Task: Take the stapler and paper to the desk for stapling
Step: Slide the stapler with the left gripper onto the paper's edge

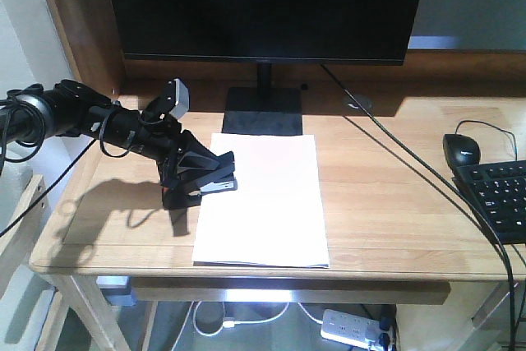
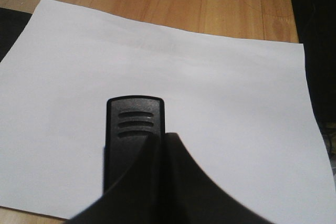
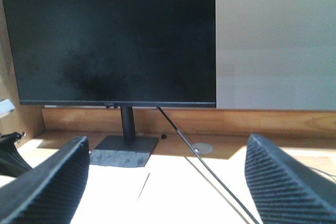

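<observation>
White paper (image 1: 263, 199) lies unmarked under the stapler (image 1: 215, 177) clamped in left gripper (image 1: 191, 177); right gripper (image 3: 168, 182) gapes

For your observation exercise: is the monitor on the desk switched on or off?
Apparently off. The monitor shows a uniformly black screen in both the front and right wrist views, with no image or glow; a standby state cannot be ruled out.

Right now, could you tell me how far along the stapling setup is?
The paper already lies flat on the desk. The left claw holds the stapler at the paper's left edge. The right claw is open and empty. The stapling itself is left.
</observation>
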